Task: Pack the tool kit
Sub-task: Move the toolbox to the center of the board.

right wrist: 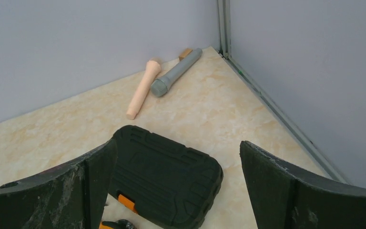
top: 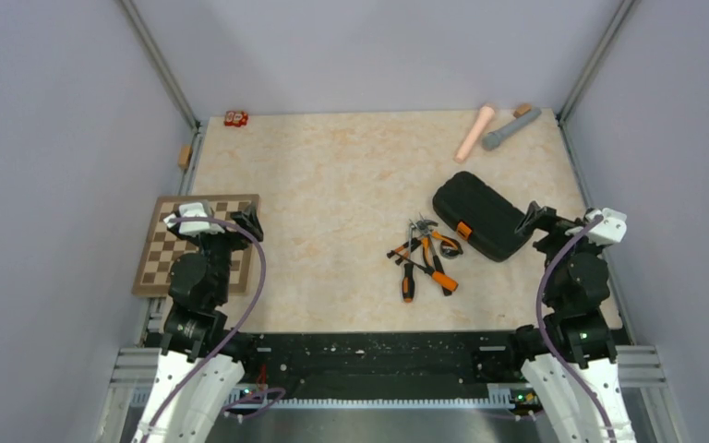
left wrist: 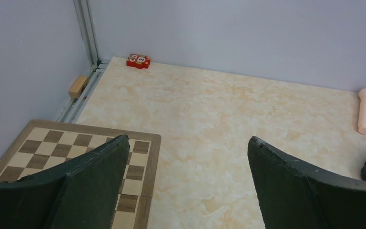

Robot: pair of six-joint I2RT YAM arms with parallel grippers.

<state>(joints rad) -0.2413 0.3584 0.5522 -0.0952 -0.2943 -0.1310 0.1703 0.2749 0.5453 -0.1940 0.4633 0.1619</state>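
Case (top: 480,215) lies shut, inside hidden; left claw (left wrist: 187,143) and right claw (right wrist: 177,143) gape empty.

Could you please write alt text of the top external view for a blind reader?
A closed black tool case lies right of centre on a marbled table, with a heap of orange-and-black hand tools beside it. The left pincer hovers by a chessboard at the near left, the right pincer beside the case.
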